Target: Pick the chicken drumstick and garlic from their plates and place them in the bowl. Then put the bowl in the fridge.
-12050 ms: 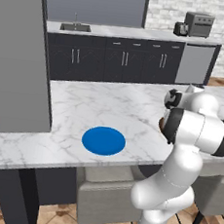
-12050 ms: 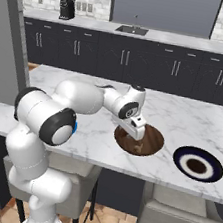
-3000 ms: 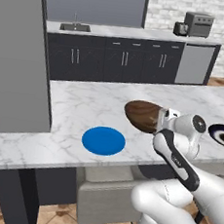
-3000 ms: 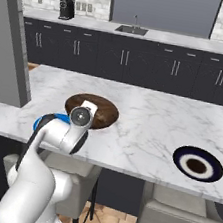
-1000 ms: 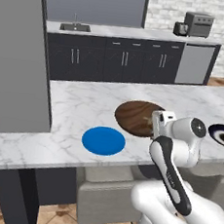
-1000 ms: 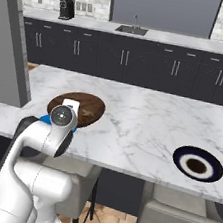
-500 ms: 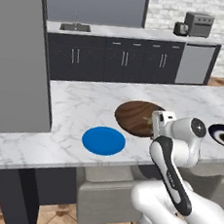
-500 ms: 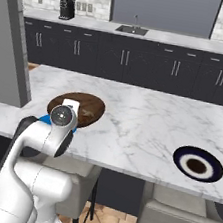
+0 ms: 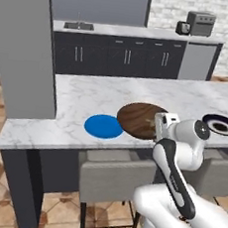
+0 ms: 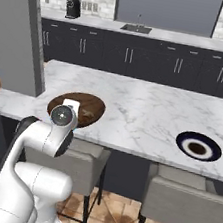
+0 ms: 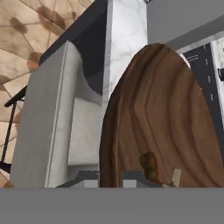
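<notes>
— Two fingers pinched tight on the near rim of the bowl?
— Yes. It's wide, shallow, dark wood grain, with the reddish-brown chicken drumstick and pale garlic inside.
— Where?
— At the marble counter's front edge, beside the blue plate; the navy plate sits well apart.
</notes>
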